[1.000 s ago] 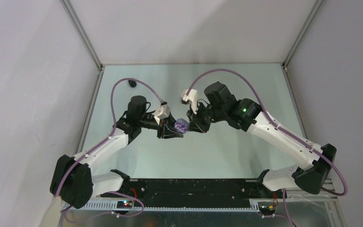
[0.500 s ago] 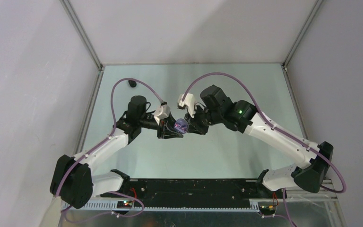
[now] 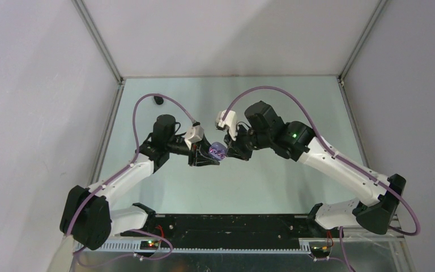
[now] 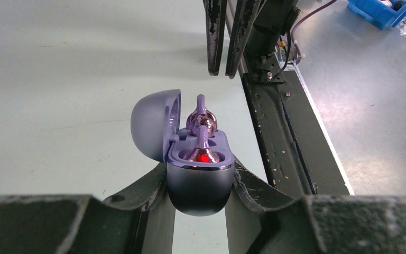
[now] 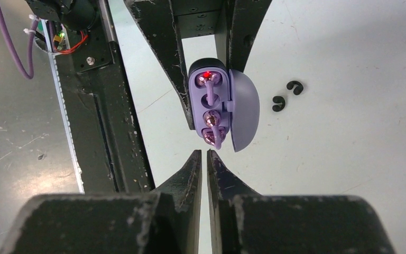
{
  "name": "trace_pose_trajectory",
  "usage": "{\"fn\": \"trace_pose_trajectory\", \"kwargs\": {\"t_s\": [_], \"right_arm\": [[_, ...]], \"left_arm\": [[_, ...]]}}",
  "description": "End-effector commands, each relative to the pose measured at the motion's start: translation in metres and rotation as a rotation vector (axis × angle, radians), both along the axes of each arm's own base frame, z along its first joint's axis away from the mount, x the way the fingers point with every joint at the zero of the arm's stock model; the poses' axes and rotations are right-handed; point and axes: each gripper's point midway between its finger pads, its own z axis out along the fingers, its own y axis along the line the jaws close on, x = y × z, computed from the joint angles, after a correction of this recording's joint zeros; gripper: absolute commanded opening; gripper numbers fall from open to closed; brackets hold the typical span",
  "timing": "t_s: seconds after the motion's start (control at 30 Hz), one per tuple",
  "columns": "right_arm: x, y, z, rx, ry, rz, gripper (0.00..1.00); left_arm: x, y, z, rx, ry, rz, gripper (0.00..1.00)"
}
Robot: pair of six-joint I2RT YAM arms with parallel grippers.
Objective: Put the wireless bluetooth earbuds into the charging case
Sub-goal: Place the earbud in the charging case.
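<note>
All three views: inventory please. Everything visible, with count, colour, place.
open pale purple plastic charging case: 1, purple, gripped in left tool
pale purple stemmed earbuds: 2, purple, in the case's wells, one beside a red light
small black C-shaped buds: 2, black, on table beyond the case
blue plastic bin: 1, blue, top right corner of left wrist view
pale green table: 1, green, under both arms
left tool: 1, black, shut on case
right tool: 1, black, shut, nothing visible between fingers, tips near case

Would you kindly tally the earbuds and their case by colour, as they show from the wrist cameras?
Purple earbuds, in the case: 2
Black earbuds, on the table: 2
Purple charging case: 1
Total: 5
</note>
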Motion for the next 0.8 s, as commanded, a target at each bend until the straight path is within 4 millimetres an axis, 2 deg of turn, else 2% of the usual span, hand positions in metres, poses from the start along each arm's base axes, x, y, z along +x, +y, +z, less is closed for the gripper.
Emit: {"fn": "trace_pose_trajectory", "kwargs": {"t_s": [0.0,0.2,0.53,0.63,0.77], "right_arm": [[0.010,0.004,0.006,0.020,-0.035,-0.016,0.11],[0.015,0.011,0.001,0.026,-0.026,-0.014,0.10],[0.013,0.017,-0.010,0.011,0.009,0.007,0.09],[0.014,0.014,-0.003,0.025,-0.010,0.000,0.09],[0.019,0.003,0.023,0.093,-0.034,-0.017,0.09]], "left_arm": [[-0.002,-0.002,0.014,-0.028,-0.035,-0.023,0.00],[-0.003,-0.001,0.014,-0.027,-0.035,-0.025,0.00],[-0.003,-0.001,0.013,-0.027,-0.035,-0.028,0.00],[-0.003,-0.001,0.013,-0.027,-0.034,-0.028,0.00],[-0.003,-0.001,0.011,-0.026,-0.036,-0.028,0.00]]}}
